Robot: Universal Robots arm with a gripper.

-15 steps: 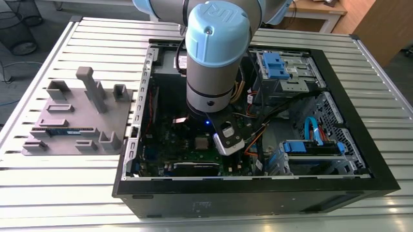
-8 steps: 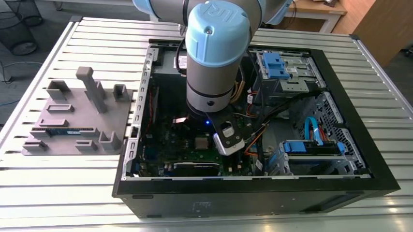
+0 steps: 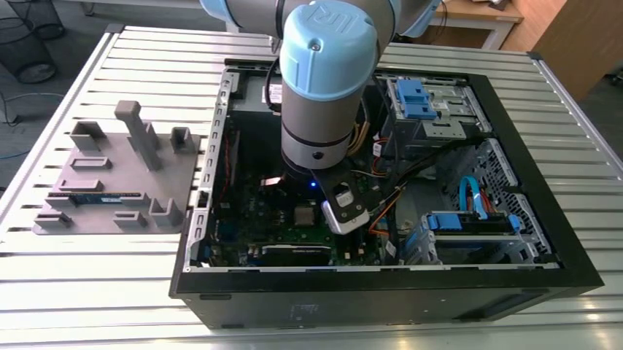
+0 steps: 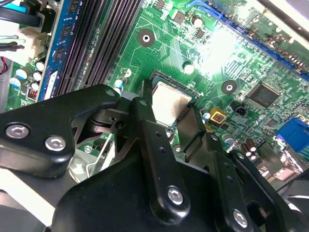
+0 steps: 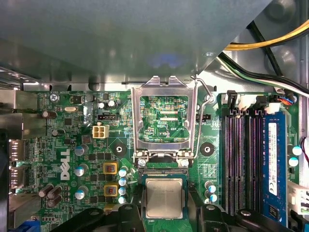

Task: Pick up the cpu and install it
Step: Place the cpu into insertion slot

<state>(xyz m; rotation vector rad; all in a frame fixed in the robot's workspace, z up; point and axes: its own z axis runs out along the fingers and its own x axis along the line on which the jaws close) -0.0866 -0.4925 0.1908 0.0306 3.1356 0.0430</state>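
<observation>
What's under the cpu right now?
The cpu lies over the socket, whose dark rim shows along one edge, next to the open frame. The cpu covers the inside of the socket, so whether it is fully seated cannot be seen.

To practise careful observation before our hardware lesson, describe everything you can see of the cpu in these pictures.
The cpu is a small, flat, square chip with a dull silvery metal top and a thin pale rim. It lies level, top up, within the dark socket on the green motherboard. It is next to the silver socket frame, which is hinged open. The gripper straddles it along two opposite edges; whether it is actually clamping the chip cannot be told.
</observation>
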